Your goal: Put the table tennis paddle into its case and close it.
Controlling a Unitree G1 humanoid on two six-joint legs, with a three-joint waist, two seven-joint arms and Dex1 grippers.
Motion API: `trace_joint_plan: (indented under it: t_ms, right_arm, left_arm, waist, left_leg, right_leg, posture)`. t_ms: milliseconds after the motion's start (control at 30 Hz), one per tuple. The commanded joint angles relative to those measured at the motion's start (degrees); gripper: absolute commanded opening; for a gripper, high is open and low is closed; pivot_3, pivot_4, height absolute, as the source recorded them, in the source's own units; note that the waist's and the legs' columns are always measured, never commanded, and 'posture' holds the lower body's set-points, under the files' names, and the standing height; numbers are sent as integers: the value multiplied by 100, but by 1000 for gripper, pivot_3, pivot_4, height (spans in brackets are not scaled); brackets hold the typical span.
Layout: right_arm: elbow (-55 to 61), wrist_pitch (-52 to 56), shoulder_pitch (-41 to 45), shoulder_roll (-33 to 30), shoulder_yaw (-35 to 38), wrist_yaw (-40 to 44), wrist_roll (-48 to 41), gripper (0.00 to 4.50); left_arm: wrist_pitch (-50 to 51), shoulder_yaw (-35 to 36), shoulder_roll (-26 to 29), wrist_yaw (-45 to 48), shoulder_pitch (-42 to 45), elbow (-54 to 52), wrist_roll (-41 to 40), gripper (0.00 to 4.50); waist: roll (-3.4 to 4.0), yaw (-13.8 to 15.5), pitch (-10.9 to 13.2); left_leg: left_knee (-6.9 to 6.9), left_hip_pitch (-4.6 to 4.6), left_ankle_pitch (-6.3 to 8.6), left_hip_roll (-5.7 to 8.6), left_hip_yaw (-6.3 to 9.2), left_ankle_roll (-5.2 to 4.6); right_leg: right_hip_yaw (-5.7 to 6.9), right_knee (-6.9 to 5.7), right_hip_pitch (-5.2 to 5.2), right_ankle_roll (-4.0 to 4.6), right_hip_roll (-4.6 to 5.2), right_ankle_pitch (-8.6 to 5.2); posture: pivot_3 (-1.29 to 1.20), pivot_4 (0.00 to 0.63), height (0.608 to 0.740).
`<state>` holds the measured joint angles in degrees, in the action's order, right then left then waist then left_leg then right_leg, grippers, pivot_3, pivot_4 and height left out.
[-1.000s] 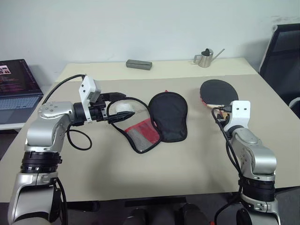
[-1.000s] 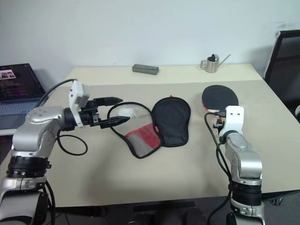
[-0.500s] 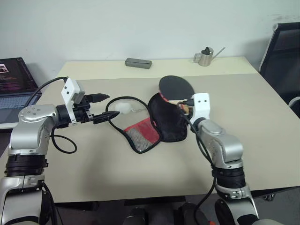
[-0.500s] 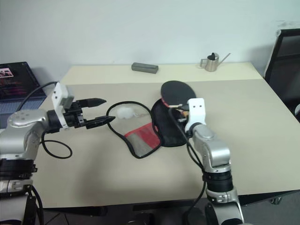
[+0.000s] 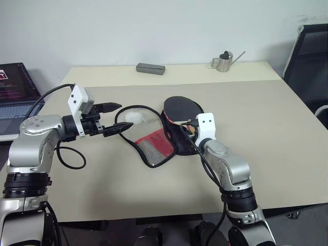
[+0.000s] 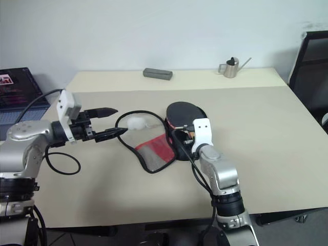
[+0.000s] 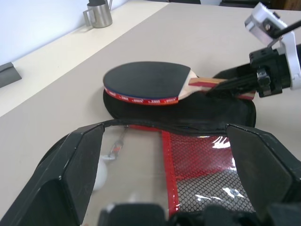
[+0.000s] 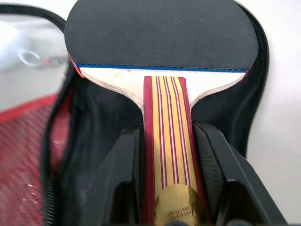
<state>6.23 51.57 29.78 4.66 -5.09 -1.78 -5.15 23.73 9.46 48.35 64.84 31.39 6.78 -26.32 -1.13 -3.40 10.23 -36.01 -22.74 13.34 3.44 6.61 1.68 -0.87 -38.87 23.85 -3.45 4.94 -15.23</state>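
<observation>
My right tool [image 8: 164, 174] pinches the striped handle of the paddle [image 5: 182, 108], one finger [image 8: 120, 174] pressed against each side of the handle. The paddle lies level, black rubber face up, with its round blade directly above the black half of the case [image 5: 180, 137]. In the left wrist view the blade [image 7: 148, 81] sits over the case's inner lining; whether it touches the fabric cannot be told.

The case lies unzipped and spread flat on the bench [image 5: 287, 133], near its middle. The black half is under the paddle. The flap with the red panel and mesh [image 5: 154, 144] is folded out toward my left arm, its zip edge forming a loop on the bench surface.

My left tool [image 5: 114, 118] is spread wide and holds nothing. It is level, its fingertips just beside the looped edge of the open flap. A small white object [image 5: 135, 117] lies inside that loop, near the left fingertips.

Along the far edge of the bench, well apart from the case, rest a grey rectangular box [image 5: 151, 68] and a small metal watering can [image 5: 224, 62]. A laptop [image 5: 15, 87] stands beside the bench on my left, and a black chair [image 5: 310, 56] on my right.
</observation>
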Motion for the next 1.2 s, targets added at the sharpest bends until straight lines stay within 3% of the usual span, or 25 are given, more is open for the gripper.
trace_joint_plan:
  t_ms: [33, 700, 1000, 1200]
  right_arm:
    - [12, -408, 41, 24, -60, -36, 115, 1276]
    - [-113, -396, -29, 75, -307, 57, 247, 1276]
    - [30, -503, 49, 21, -352, 176, 261, 4416]
    - [415, -569, 258, -54, -7, 362, 17, 4465]
  left_arm:
    - [3, 135, 75, -32, 84, -186, -65, 4500]
    - [-81, 111, 37, -15, 61, -140, -52, 4500]
    - [-198, 96, -22, -5, 46, -60, -12, 4500]
    - [-264, 205, -42, -85, -31, 36, -20, 4500]
  waist:
    - [0, -1, 0]
    - [0, -1, 0]
    - [-1, 0, 0]
    - [-1, 1, 0]
  left_leg:
    - [0, 0, 0, 0, 0, 0]
    - [0, 0, 0, -1, -2, 0]
    - [-2, 0, 0, -1, -2, 0]
    - [-2, 1, 0, -1, -1, 0]
  right_leg:
    - [0, -1, 1, 0, 0, 0]
    - [-1, -2, 2, 1, 0, 0]
    - [-1, -3, 1, 1, 0, 1]
    - [-1, -4, 1, 1, 0, 1]
  posture:
    - [0, 150, 740]
    - [0, 150, 740]
    - [0, 150, 740]
    - [0, 150, 740]
